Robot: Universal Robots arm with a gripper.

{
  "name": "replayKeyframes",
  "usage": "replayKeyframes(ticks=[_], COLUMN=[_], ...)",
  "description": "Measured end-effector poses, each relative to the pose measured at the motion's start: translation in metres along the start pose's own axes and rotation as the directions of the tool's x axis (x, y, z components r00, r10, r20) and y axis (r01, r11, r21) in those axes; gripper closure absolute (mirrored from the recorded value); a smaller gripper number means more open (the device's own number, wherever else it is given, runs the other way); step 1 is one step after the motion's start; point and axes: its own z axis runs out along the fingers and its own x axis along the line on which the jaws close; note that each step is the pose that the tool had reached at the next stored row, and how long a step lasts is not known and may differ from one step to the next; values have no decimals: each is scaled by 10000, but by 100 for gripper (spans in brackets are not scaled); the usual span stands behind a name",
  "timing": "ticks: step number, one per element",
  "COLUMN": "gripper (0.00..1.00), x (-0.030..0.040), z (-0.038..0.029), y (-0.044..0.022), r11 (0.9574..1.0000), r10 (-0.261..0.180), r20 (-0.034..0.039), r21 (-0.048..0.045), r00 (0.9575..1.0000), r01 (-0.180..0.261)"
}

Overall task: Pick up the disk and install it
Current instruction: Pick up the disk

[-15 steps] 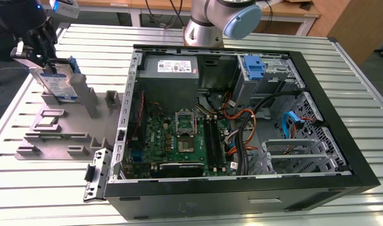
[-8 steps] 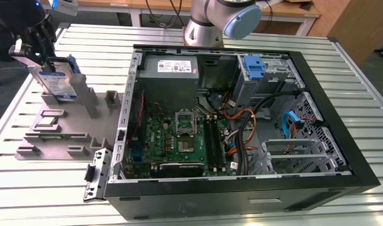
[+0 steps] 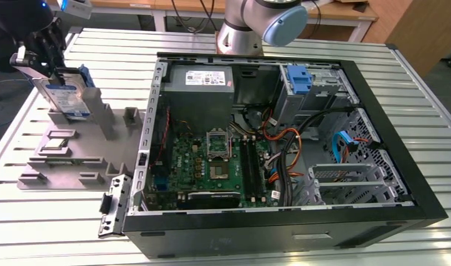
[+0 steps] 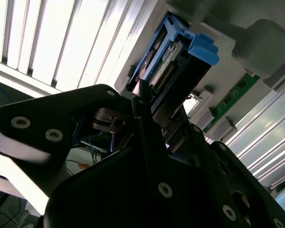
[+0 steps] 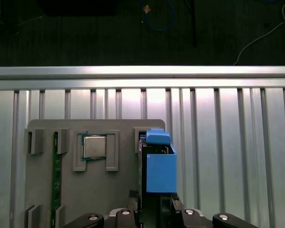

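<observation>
Blue-framed disk (image 5: 157, 164) on edge at grey tray (image 5: 123, 129), processor chip (image 5: 94, 146) nearby, slatted metal table (image 5: 228, 142)

I lose the disk's (image 4: 164, 52) near end behind the black gripper (image 4: 154, 107) in the second wrist view; the exterior view's top edge crops the arm (image 3: 258, 25).

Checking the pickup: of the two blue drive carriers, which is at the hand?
The disk, upright at the grey fixture outside the case, at the hand; the other, a bare blue bracket, sits inside the case.
</observation>
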Motion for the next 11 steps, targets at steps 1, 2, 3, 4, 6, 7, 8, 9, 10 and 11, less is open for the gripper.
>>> replayKeyframes(ticks=[1,2,3,4,6,7,8,9,10,11], gripper=[65,65,65,65,65,65,65,65,65,65], x=[0,0,0,0,0,0,0,0,-1,-1], z=[0,0,0,0,0,0,0,0,-6,-15], y=[0,0,0,0,0,0,0,0,0,1], r11=[10000,10000,10000,10000,10000,10000,10000,10000,10000,10000], r10=[0,0,0,1,1,1,1,1,2,1], r20=[-2,-4,-6,-8,-12,-14,-15,-17,-19,-19], r21=[-1,0,0,0,0,0,0,0,-3,-3], r00=[10000,10000,10000,10000,10000,10000,10000,10000,10000,10000], r01=[0,0,0,-1,-1,-1,-1,-1,-2,-1])
